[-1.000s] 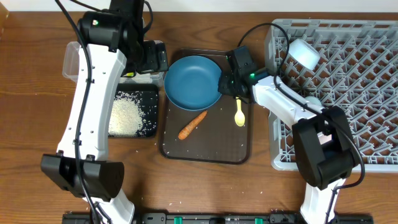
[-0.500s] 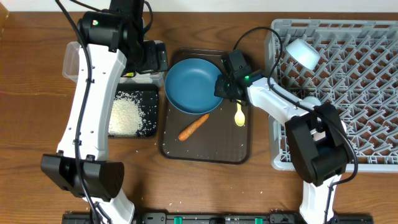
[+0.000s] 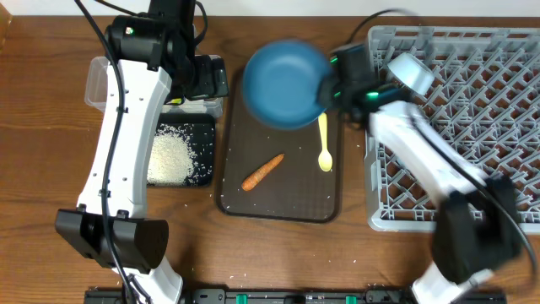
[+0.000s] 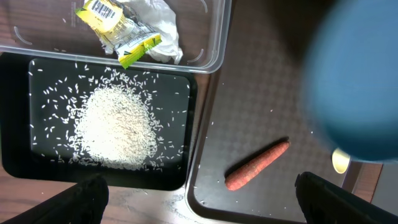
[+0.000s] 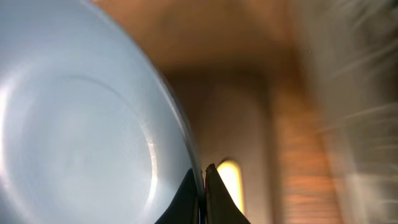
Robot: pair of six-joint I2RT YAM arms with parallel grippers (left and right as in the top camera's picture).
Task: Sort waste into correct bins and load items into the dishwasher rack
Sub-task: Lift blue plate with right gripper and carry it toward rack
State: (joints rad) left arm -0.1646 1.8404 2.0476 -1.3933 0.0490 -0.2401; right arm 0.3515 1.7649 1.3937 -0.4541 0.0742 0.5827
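Observation:
My right gripper (image 3: 329, 87) is shut on the rim of the dark blue plate (image 3: 287, 82) and holds it lifted above the brown tray, blurred by motion; the rim sits between my jaws (image 5: 203, 180) in the right wrist view. The orange carrot (image 3: 262, 171) and the yellow spoon (image 3: 324, 144) lie on the brown tray (image 3: 278, 207). Rice (image 3: 171, 156) fills the black tray (image 3: 205, 127). Crumpled paper with yellow wrapper (image 4: 127, 28) lies in the clear tub (image 4: 214, 37). My left gripper (image 4: 199, 193) is open and empty above the trays. The grey rack (image 3: 472, 127) stands at the right.
A white bowl sits in the rack's far-left corner. Loose rice grains are scattered on the brown tray and the black tray's rim. The left arm's body (image 3: 126, 127) spans over the tub and the black tray.
My right gripper has lifted the blue plate off the brown tray and swung it up and to the right, toward the rack. The left arm has not moved.

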